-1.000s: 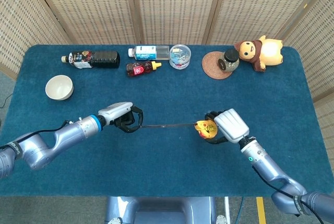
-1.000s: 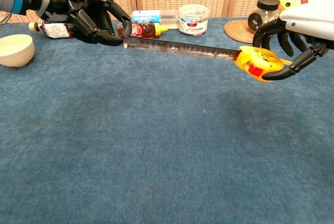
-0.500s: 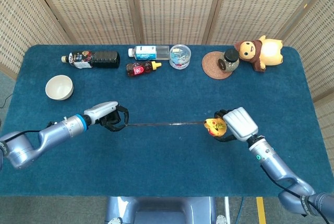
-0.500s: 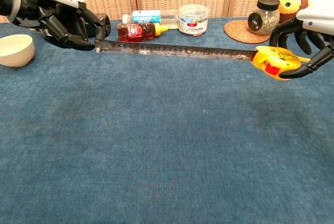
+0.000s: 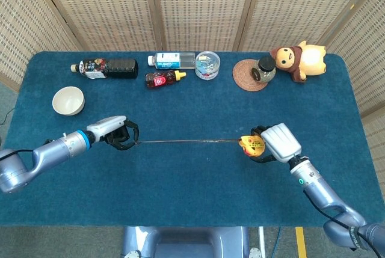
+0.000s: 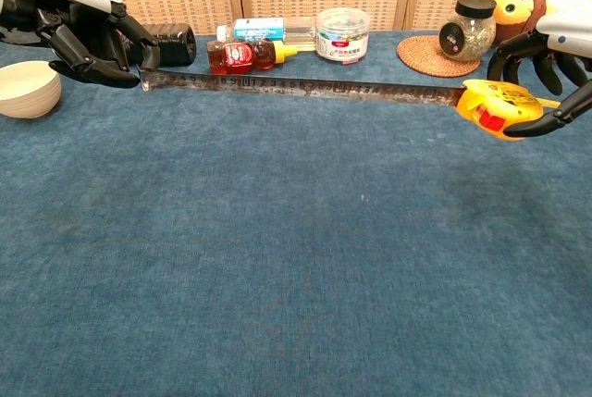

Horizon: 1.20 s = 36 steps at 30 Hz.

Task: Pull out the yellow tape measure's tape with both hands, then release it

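While my left hand (image 6: 79, 31) pinches the tape's (image 6: 296, 89) tip at the upper left of the chest view and my right hand (image 6: 546, 64) curls its fingers (image 6: 564, 117) round the yellow tape measure (image 6: 495, 107) at the right edge, the blade hangs stretched above the tabletop (image 6: 277, 258). If I let go carelessly, I judge it could whip back or twist. Behind it, along the top, stand a red bottle (image 6: 231, 53), a clear tub (image 6: 342, 34), a jar (image 6: 467, 27) and a bowl (image 6: 26, 88); nothing lies beneath.
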{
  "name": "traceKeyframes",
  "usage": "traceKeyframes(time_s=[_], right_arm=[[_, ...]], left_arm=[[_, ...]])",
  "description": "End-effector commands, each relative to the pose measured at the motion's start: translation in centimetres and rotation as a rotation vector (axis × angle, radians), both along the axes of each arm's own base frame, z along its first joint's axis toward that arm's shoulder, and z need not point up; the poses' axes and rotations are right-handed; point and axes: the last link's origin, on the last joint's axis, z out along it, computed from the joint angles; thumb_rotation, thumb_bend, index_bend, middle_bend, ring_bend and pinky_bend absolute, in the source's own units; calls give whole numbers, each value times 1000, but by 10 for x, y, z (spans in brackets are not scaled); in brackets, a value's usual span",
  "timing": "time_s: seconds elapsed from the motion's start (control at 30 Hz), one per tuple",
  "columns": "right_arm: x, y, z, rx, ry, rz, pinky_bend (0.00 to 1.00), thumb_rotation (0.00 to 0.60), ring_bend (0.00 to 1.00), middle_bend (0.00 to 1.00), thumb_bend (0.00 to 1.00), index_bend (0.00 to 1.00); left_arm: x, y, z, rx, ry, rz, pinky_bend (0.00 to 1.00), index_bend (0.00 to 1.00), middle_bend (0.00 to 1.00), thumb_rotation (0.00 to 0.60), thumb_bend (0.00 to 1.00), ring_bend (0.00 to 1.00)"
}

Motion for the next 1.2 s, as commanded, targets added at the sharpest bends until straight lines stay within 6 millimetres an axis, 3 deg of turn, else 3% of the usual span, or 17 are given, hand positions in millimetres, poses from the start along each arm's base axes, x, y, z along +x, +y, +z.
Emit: traceKeyframes(time_s=[0.03, 0.3, 0.77, 1.1, 1.2], right_arm=[[1, 1, 0, 0, -4, 3, 638, 354, 613, 606, 241, 565], [8, 2, -3, 4, -22, 20, 639, 357, 613, 606, 241, 565], [26, 4, -10, 16, -62, 53, 640, 357, 613, 607, 242, 565], [30, 5, -12, 16, -77, 59, 639, 352, 612, 606, 241, 566], [29, 4, -12, 16, -77, 56, 638, 353, 612, 606, 242, 566]], left_arm=[[1, 1, -1, -1, -2, -3, 903, 648, 953, 600, 412, 941], [17, 3, -11, -10, -23, -25, 903, 648, 953, 600, 412, 941], [76, 6, -51, -43, -51, -98, 903, 648, 953, 600, 411, 941], [100, 7, -67, -48, -50, -123, 903, 647, 953, 600, 410, 941], [101, 6, -69, -52, -40, -127, 903, 533, 953, 600, 394, 941]])
